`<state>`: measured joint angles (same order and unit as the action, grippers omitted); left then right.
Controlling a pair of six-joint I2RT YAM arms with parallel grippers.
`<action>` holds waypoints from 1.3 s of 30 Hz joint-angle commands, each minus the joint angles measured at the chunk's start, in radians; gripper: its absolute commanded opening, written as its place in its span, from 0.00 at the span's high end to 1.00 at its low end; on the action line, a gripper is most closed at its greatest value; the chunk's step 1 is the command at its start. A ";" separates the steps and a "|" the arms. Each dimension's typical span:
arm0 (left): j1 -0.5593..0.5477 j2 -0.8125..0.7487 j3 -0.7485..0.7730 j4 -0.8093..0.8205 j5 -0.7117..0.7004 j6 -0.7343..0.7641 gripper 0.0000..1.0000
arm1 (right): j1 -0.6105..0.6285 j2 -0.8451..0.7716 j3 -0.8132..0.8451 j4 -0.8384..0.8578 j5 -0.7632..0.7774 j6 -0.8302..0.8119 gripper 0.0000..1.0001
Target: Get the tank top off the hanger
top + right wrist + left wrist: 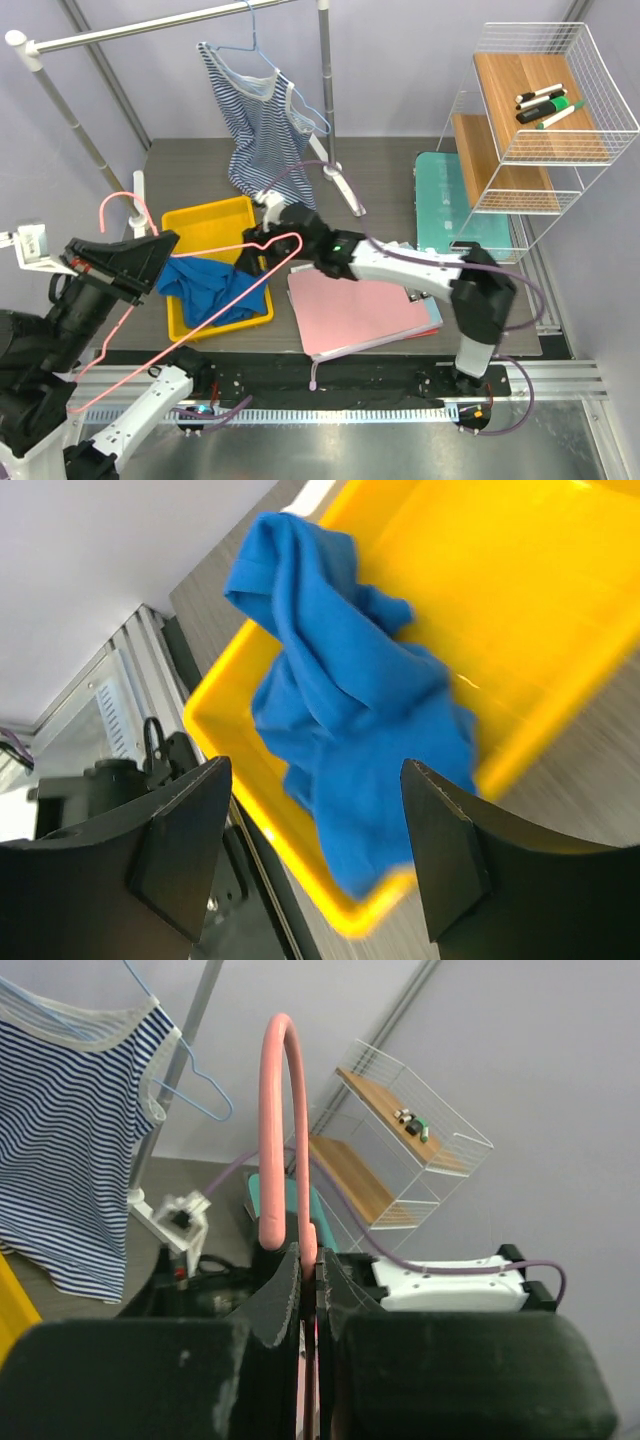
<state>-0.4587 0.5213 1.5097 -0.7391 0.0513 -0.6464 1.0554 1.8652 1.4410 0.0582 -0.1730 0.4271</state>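
Right gripper (316, 852) hangs wide open just above the blue tank top (215, 285), heaped in the yellow bin (205, 213), while left gripper (308, 1260) pinches the pink hanger (297, 238) slanting across the cloth.

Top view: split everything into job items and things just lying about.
Job: pink hanger, left gripper shut on it, blue top, yellow bin, open right gripper.
Lying about: striped top, pink folder, teal case, shelf, markers.
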 commanded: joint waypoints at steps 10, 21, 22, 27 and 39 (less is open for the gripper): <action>-0.003 0.082 -0.022 0.099 0.384 0.082 1.00 | -0.259 -0.668 -0.458 -0.251 0.040 -0.060 0.25; -0.005 0.172 -0.140 0.139 0.559 0.133 1.00 | -0.259 -0.988 -0.331 -0.431 -0.262 -0.005 0.25; -0.003 0.174 -0.149 0.144 0.571 0.136 1.00 | -0.256 -0.995 -0.321 -0.408 -0.296 0.004 0.24; -0.003 0.171 -0.206 0.205 0.637 0.146 1.00 | -0.220 -0.942 -0.350 -0.314 -0.563 0.050 0.24; -0.003 0.137 -0.246 0.271 0.722 0.105 1.00 | 0.043 -0.824 -0.367 -0.267 -0.458 -0.062 0.42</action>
<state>-0.4587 0.6804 1.2659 -0.5240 0.7326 -0.5312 1.0916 1.0664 1.0756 -0.2916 -0.6342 0.3851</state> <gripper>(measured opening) 0.042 0.616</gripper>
